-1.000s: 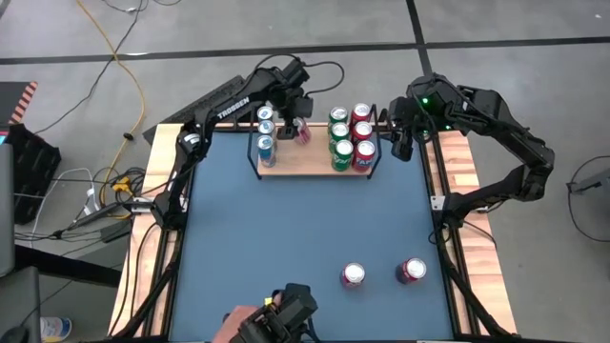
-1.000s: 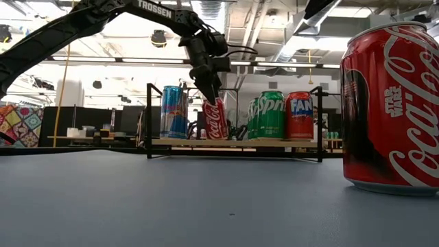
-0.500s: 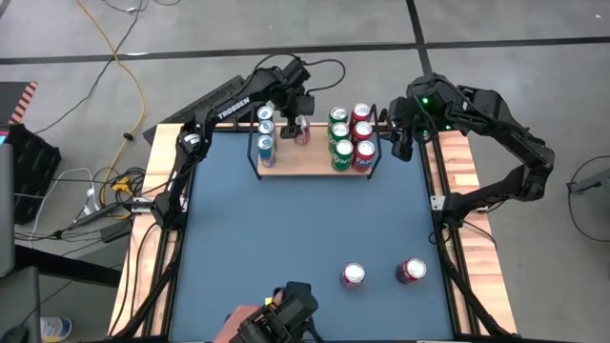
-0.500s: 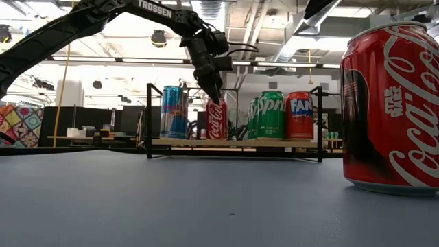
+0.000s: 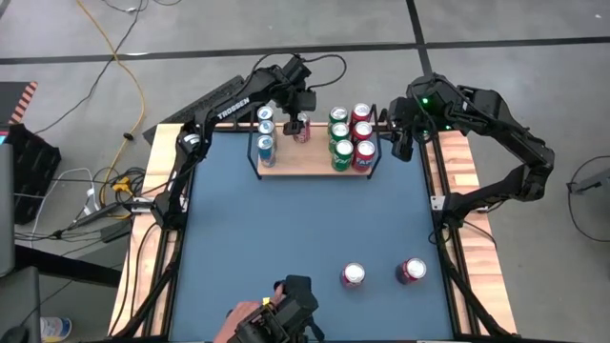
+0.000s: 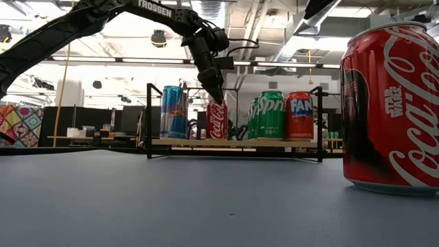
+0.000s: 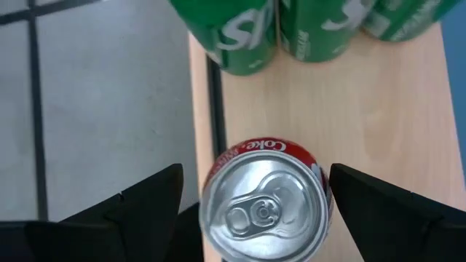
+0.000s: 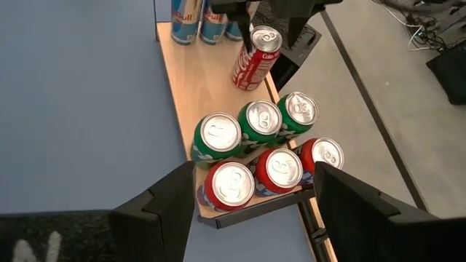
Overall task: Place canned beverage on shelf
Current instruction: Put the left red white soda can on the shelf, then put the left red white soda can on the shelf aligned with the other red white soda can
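The shelf [image 5: 307, 164] is a light-wood board with black wire ends, at the table's far side. A red Coke can [image 5: 301, 129] stands upright on it by its base, near the board's far edge. My left gripper [image 7: 256, 191] hovers open just over this can, one finger on each side of its silver top [image 7: 266, 211]. My right gripper [image 8: 253, 175] hangs open above the shelf's right end, nothing between its fingers. Green Sprite cans [image 5: 338, 135] and red cans [image 5: 363, 135] fill the right end, and blue cans [image 5: 265, 133] the left.
Two red cans [image 5: 354, 275] [image 5: 412, 271] stand on the blue table top near its front right; one looms large in the low view [image 6: 391, 110]. A person's hand with a dark device [image 5: 281, 319] is at the near edge. Bare board lies beside the Coke can.
The Coke can leaned a second ago under my left gripper; it now stands upright on the board. My left gripper has kept its place over the can and tipped slightly.
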Robot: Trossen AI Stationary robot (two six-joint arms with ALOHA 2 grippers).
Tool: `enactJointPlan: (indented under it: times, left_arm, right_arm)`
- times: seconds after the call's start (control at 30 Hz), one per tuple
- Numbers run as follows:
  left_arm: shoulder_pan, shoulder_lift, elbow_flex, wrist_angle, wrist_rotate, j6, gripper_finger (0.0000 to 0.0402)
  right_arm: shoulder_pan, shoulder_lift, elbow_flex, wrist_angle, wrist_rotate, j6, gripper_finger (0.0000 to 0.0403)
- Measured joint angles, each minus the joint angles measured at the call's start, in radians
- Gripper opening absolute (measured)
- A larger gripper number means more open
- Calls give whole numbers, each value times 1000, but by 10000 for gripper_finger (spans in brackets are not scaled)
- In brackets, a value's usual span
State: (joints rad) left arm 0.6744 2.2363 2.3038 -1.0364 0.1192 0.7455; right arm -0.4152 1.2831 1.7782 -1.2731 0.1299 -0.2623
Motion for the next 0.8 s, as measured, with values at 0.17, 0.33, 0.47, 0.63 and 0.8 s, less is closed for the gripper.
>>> enactJointPlan:
  times: [0.17,0.33,0.47,0.63,0.8]
  left_arm:
    - [0,-7,53,-34,7,-6,331]
    - [-12,-34,50,-58,6,-49,331]
    - [-42,-88,52,-50,-16,-99,331]
    - [-81,-121,49,-59,-21,-188,331]
    - [-195,-197,52,-115,140,-183,331]
  right_arm:
    - [0,0,0,1,0,0,260]
    - [0,0,0,2,0,0,260]
    - [0,0,0,1,0,-7,260]
    - [0,0,0,0,0,-8,260]
    - [0,0,0,-12,0,-51,260]
